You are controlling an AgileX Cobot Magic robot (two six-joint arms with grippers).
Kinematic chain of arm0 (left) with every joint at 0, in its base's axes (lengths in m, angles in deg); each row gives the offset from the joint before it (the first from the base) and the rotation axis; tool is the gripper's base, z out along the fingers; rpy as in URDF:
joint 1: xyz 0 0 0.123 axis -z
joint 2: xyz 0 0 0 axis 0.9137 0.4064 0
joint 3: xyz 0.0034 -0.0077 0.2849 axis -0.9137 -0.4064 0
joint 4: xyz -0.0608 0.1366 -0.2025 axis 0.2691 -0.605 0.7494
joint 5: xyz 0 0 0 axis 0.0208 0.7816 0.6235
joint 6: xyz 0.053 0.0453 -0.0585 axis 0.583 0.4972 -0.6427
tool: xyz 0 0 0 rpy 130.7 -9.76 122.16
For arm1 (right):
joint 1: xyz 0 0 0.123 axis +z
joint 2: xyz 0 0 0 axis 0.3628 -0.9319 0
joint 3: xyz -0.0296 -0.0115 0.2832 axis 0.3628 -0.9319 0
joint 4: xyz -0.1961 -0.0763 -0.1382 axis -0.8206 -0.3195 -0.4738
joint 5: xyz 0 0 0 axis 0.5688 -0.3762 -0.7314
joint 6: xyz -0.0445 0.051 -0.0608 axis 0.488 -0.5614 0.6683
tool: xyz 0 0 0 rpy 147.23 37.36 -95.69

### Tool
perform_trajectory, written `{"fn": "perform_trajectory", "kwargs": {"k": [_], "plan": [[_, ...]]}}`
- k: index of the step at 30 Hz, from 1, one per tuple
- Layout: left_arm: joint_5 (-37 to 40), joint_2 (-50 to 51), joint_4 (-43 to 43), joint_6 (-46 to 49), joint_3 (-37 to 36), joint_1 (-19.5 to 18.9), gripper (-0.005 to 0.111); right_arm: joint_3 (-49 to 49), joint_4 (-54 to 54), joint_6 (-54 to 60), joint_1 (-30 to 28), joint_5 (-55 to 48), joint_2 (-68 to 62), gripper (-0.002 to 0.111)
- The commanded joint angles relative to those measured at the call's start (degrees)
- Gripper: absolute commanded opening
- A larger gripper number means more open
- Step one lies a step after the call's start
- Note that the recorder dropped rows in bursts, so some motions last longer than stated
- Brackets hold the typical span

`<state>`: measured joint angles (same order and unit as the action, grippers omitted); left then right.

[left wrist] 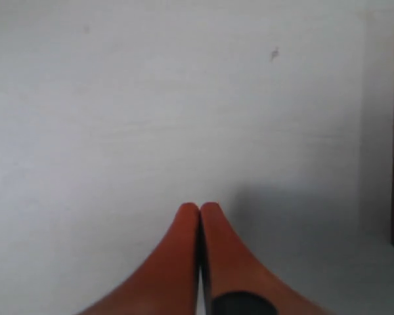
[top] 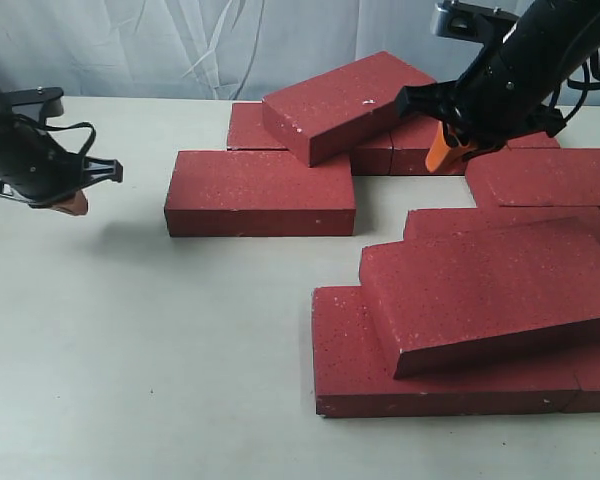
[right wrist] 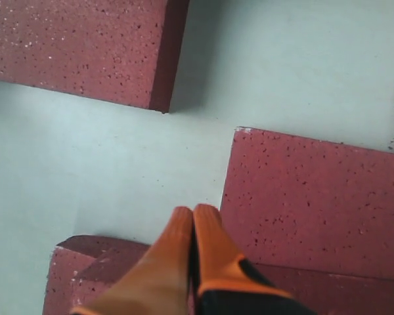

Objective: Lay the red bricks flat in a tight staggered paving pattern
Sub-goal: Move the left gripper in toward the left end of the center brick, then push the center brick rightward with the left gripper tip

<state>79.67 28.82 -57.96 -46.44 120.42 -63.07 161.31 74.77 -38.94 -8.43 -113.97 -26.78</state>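
Both my right gripper [top: 446, 150] and left gripper [top: 72, 204] are closed, holding nothing. The tilted brick [top: 345, 105] rests on neighbours; nudging it risks scattering the red bricks [top: 260, 190].

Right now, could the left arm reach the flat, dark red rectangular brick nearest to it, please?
Probably yes: only bare white table lies between the left gripper and that brick, though the gripper is shut and would need opening.

Dark red speckled rectangular brick [top: 490, 290] at 4 o'clock: end cut by frame. Rear brick [top: 410, 155] at 1 o'clock: partly hidden behind black arm [top: 525, 70].
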Motion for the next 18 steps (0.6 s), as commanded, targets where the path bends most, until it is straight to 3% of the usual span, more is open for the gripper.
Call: {"fn": "perform_trajectory", "kwargs": {"k": [1,8,18], "plan": [[0.3,3.9,1.1,0.4,3.3,2.5,0.000,-0.3,0.0,0.2,-0.2,0.5,0.2,-0.001],[1.6,8.2,9.2,6.3,8.6,3.9,0.000,-0.3,0.2,0.2,-0.2,0.5,0.0,-0.001],[5.9,12.5,33.5,30.3,9.3,4.0,0.000,-0.3,0.6,0.2,-0.2,0.8,0.0,-0.001]]}}
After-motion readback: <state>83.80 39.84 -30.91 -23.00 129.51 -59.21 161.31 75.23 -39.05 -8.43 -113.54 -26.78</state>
